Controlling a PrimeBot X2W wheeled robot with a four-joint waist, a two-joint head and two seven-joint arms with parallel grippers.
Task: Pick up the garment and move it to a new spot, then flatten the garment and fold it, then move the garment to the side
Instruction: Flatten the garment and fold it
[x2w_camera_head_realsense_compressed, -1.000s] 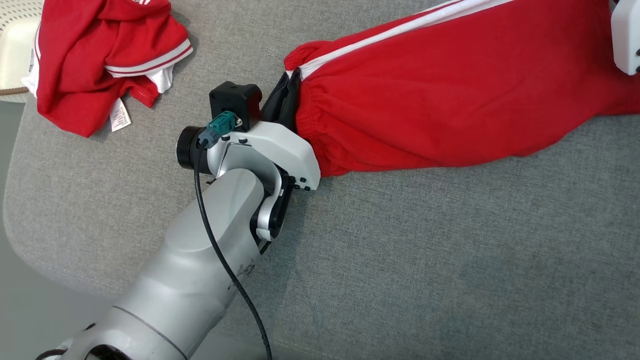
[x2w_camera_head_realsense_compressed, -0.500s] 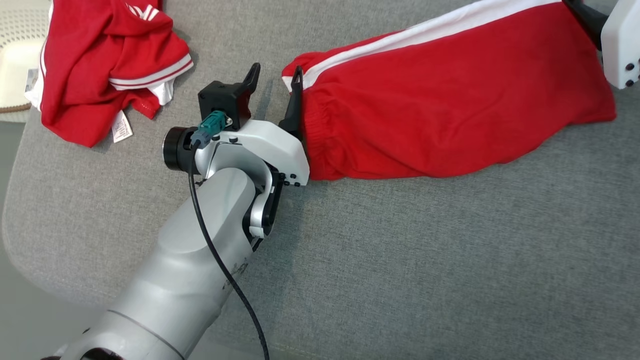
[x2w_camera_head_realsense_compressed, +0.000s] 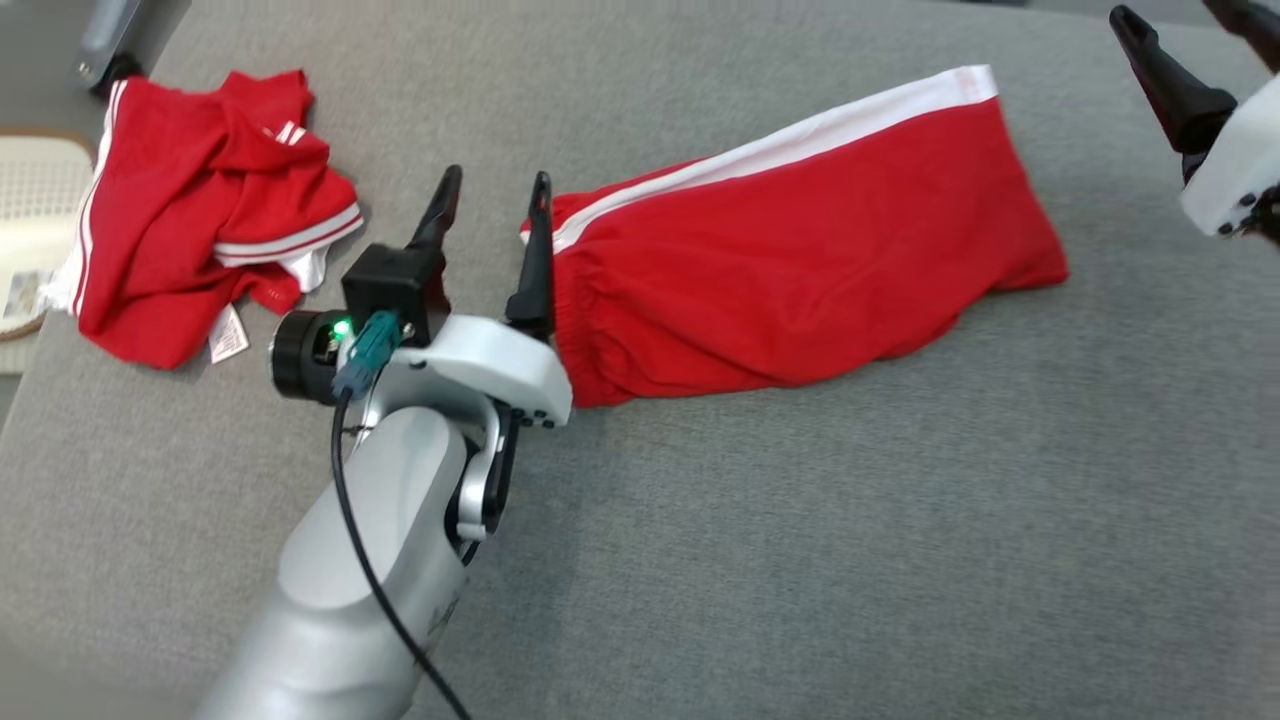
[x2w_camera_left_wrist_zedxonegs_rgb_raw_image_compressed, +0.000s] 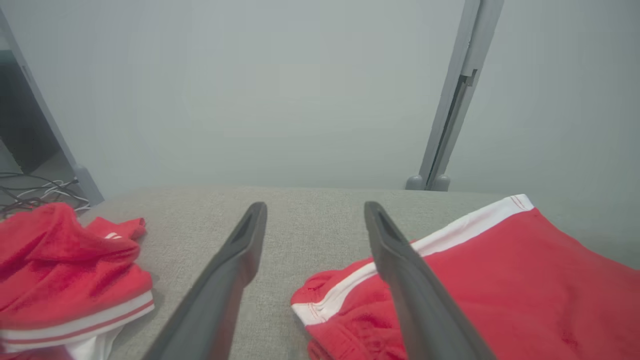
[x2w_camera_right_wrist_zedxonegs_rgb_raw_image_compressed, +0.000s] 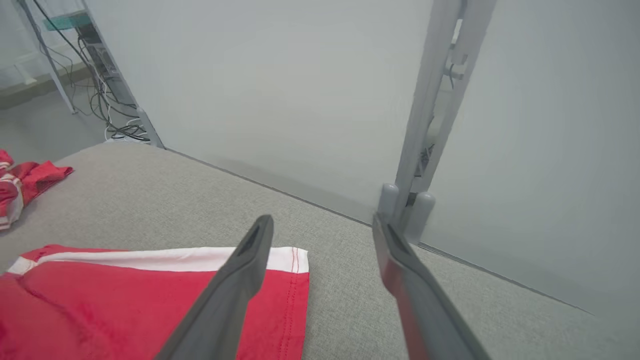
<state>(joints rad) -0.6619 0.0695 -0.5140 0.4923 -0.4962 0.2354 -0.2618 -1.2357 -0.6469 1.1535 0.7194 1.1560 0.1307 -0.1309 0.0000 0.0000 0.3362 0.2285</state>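
Garment (x2w_camera_head_realsense_compressed: 800, 280) lies flat on the grey cushion (x2w_camera_head_realsense_compressed: 800, 550), apparently folded. Left end effector (x2w_camera_head_realsense_compressed: 498, 176) and right end effector (x2w_camera_right_wrist_zedxonegs_rgb_raw_image_compressed: 321, 220) both spread, empty. Outstanding: moving it aside.

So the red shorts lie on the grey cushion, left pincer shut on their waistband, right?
No: the left pincer is open beside the waistband of the red shorts, as the left wrist view shows. They lie on the grey cushion.
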